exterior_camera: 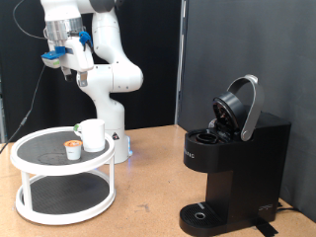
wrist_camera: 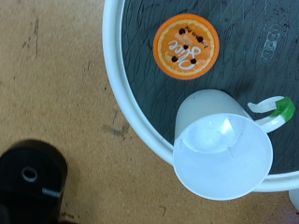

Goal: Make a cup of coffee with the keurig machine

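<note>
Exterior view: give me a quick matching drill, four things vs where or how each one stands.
Things:
1. cup
2. coffee pod
3. keurig machine
4. tool

States:
A. lid up, at the exterior view's right
B. high in the air above the tray, holding nothing
C. white, upright on the round tray's top tier
D. small, orange-topped, beside the cup on the tray

Pairs: 1-C, 2-D, 3-A, 4-B

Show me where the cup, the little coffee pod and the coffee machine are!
cup (exterior_camera: 92,134), exterior view, its white side.
coffee pod (wrist_camera: 186,45), wrist view, its orange top.
coffee machine (exterior_camera: 212,166), exterior view, its black front.
</note>
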{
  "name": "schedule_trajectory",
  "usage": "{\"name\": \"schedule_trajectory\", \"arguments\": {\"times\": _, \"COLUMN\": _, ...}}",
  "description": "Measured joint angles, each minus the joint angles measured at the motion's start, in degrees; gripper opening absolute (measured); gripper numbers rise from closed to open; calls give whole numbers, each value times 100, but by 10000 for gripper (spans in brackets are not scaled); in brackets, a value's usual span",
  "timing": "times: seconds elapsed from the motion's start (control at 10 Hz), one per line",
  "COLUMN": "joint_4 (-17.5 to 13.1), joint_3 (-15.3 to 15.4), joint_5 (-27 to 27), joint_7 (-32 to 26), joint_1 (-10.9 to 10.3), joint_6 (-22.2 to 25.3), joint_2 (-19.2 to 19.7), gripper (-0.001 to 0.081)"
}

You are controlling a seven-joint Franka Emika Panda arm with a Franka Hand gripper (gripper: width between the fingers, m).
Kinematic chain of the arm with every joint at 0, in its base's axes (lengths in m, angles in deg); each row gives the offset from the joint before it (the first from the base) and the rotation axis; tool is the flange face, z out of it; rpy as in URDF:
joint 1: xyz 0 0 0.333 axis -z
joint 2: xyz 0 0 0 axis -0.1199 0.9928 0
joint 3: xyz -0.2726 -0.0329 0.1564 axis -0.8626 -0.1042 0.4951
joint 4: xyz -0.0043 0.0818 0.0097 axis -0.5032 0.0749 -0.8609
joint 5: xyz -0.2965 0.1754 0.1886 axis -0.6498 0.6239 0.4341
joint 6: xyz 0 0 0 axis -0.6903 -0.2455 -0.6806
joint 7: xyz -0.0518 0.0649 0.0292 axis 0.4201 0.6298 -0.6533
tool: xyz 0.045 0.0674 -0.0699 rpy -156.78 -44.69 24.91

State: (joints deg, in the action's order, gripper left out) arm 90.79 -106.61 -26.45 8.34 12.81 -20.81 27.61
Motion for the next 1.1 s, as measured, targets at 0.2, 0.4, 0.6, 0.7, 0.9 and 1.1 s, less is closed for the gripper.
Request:
{"name": "schedule_trajectory", "arguments": {"times": 0.2, "joint_4": 30, "joint_3": -124, "joint_5": 8, "joint_7": -313, "joint_1": 16, "joint_6": -6, "joint_2": -31, "gripper": 734}}
{"name": "schedule_trajectory", "arguments": {"times": 0.4, "joint_4": 180, "joint_3": -127, "joint_5": -117, "joint_7": -315, "joint_1": 45, "joint_6": -158, "joint_2": -5, "gripper": 734}}
{"name": "schedule_trajectory", "arguments": {"times": 0.6, "joint_4": 419, "joint_3": -126, "joint_5": -289, "joint_7": -272, "joint_1": 53, "joint_6": -460, "joint_2": 79, "gripper": 734}}
{"name": "schedule_trajectory", "arguments": {"times": 0.7, "joint_4": 542, "joint_3": -126, "joint_5": -354, "joint_7": -269, "joint_1": 61, "joint_6": -674, "joint_2": 142, "gripper": 734}}
{"name": "schedule_trajectory", "arguments": {"times": 0.9, "joint_4": 776, "joint_3": -127, "joint_5": -441, "joint_7": -269, "joint_1": 82, "joint_6": -1128, "joint_2": 236, "gripper": 734}}
{"name": "schedule_trajectory", "arguments": {"times": 1.1, "joint_4": 983, "joint_3": -130, "joint_5": -497, "joint_7": -270, "joint_1": 105, "joint_6": -1546, "joint_2": 326, "gripper": 734}}
